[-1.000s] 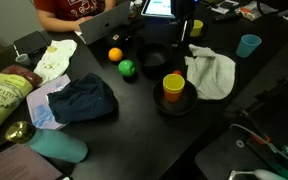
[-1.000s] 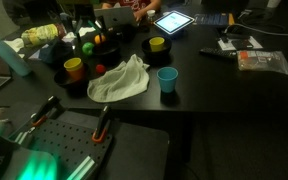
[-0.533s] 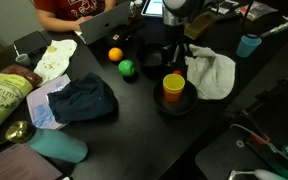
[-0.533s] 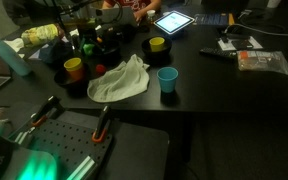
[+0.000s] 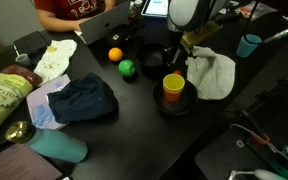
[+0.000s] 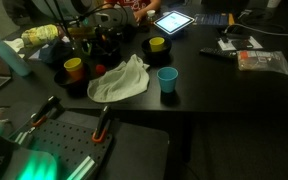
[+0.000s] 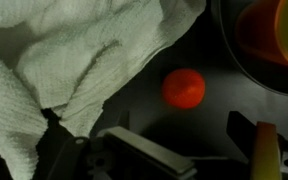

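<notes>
Dark blue cloth (image 5: pixel 84 100) near-left on black table (image 5: pixel 134 130), snack bag (image 5: pixel 4 92) just left of it. Green ball (image 5: pixel 127 68) mid-table. Teal cup (image 5: pixel 248 45) far right, well apart. Laptop (image 5: pixel 109 22) far side, person in red (image 5: pixel 62 10) behind.

A black table (image 5: pixel 134 135) is filling both exterior views, reflecting faint light. A tablet screen (image 6: pixel 173 21) is glowing at its far edge; equipment (image 6: pixel 39 163) at the near edge is shining green.
</notes>
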### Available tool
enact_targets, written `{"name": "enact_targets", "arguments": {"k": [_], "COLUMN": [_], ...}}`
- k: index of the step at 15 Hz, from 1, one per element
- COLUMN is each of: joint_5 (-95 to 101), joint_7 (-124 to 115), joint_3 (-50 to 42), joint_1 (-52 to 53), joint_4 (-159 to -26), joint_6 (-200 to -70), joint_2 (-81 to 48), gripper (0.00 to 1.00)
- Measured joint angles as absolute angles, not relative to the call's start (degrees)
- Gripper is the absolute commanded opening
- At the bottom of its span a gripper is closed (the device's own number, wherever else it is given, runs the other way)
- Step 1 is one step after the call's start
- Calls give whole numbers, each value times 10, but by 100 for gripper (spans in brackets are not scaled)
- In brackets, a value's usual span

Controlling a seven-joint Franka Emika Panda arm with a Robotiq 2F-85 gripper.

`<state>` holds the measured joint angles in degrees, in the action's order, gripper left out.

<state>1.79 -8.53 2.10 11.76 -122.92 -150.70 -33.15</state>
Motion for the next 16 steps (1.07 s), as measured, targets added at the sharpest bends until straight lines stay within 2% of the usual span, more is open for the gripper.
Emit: {"name": "enact_targets", "arguments": {"k": [10, 11, 12, 14, 16], "joint_5": [3, 3, 3, 3, 2], "joint_7": [-129, -132, -134, -138, -142], "joint_3": [28, 27, 26, 24, 24], "joint_1": [119, 119, 119, 120, 121], "joint_4": [-1229, -1227, -1225, -1221, -1217], "joint_6": [-1550, -1561, -1570, -1579, -1580], "joint_2": [-389, -395, -400, -408, -413], "gripper": [100, 95, 75, 69, 55]}}
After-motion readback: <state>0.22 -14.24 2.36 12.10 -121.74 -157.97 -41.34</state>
